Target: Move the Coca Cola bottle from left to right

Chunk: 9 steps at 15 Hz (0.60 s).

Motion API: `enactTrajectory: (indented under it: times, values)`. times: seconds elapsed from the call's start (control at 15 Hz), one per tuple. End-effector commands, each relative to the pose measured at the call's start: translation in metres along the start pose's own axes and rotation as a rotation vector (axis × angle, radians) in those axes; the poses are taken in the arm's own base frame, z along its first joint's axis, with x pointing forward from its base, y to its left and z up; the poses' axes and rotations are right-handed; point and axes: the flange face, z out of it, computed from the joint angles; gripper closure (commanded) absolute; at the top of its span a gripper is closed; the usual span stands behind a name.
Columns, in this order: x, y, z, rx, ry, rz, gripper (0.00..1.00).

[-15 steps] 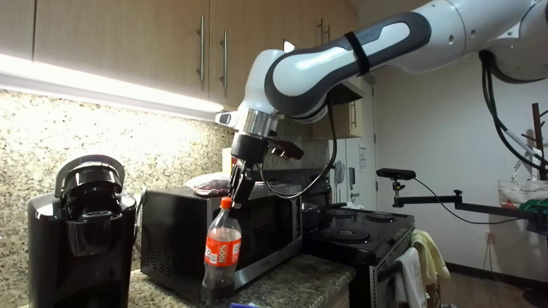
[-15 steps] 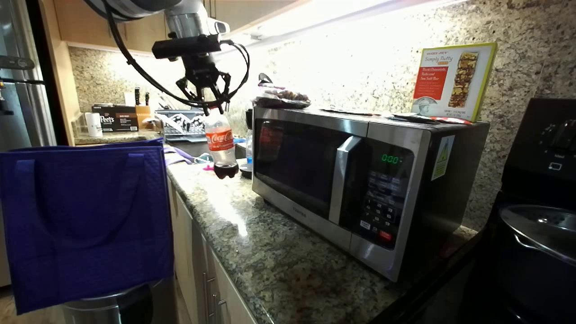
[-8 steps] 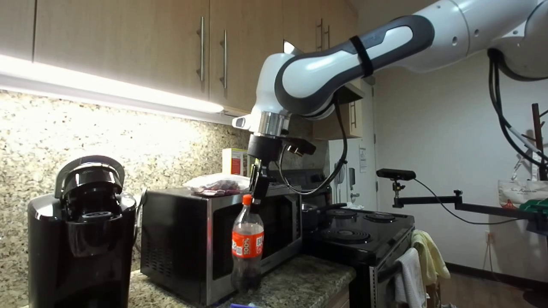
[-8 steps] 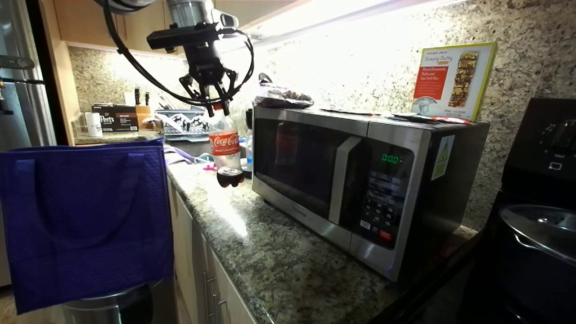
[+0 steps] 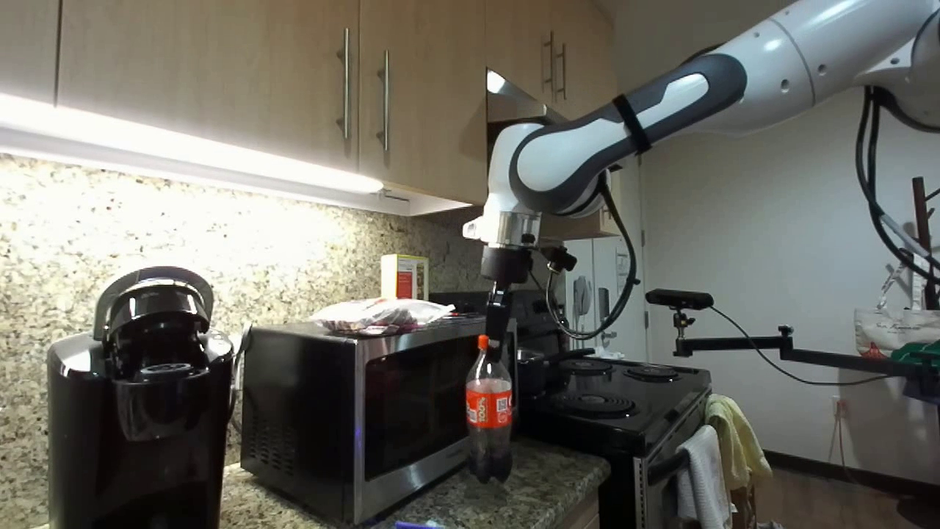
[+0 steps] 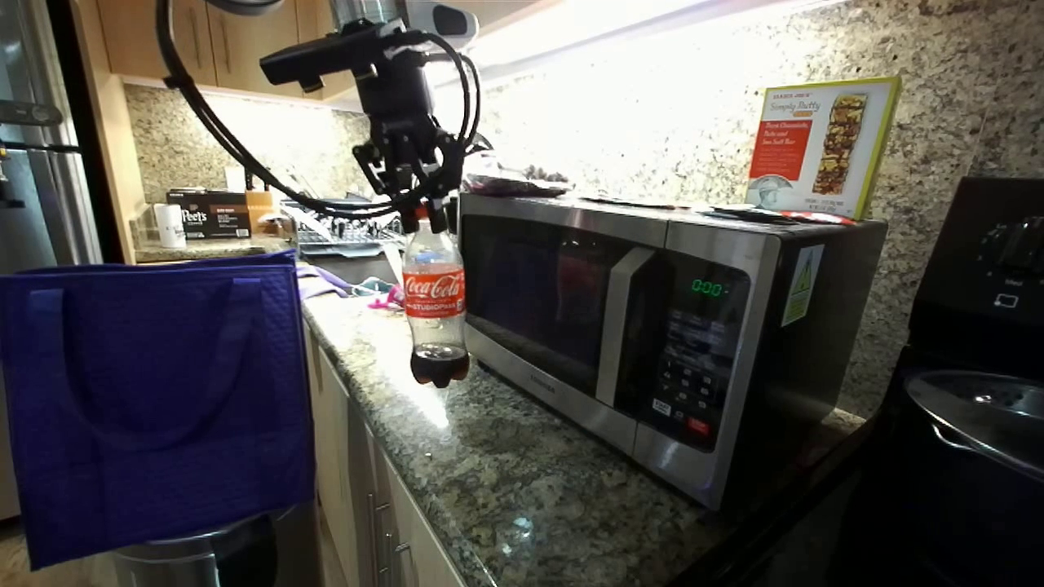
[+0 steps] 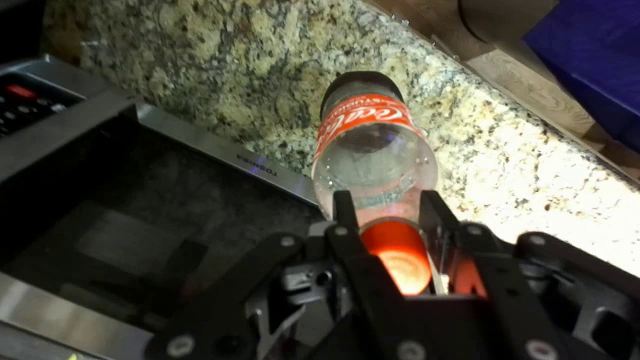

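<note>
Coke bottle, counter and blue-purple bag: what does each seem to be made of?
Coke bottle: likely clear, glossy plastic; the dark drink shows through, and the bottom is lobed.
Counter: likely polished stone, perhaps granite; it is speckled and throws back a bright glare, though printed laminate could look similar.
Blue-purple bag: probably matte fabric; it shows soft-looking straps and little shine.

The Coca Cola bottle (image 6: 436, 306) is smooth, glossy plastic, the worktop (image 6: 510, 452) polished granite, the tote bag (image 6: 163, 408) matt cloth.
</note>
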Motion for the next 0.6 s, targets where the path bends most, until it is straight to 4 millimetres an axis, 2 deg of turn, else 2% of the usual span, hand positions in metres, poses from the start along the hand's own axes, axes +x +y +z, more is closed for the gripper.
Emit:
enactTrajectory:
  times: [0.0, 0.33, 0.53]
  values:
    - [-0.025, 0.028, 0.009, -0.013, -0.005, 0.134, 0.85]
    - [-0.049, 0.068, 0.022, -0.031, 0.002, 0.263, 0.85]
    - [-0.070, 0.095, 0.030, -0.054, -0.035, 0.350, 0.85]
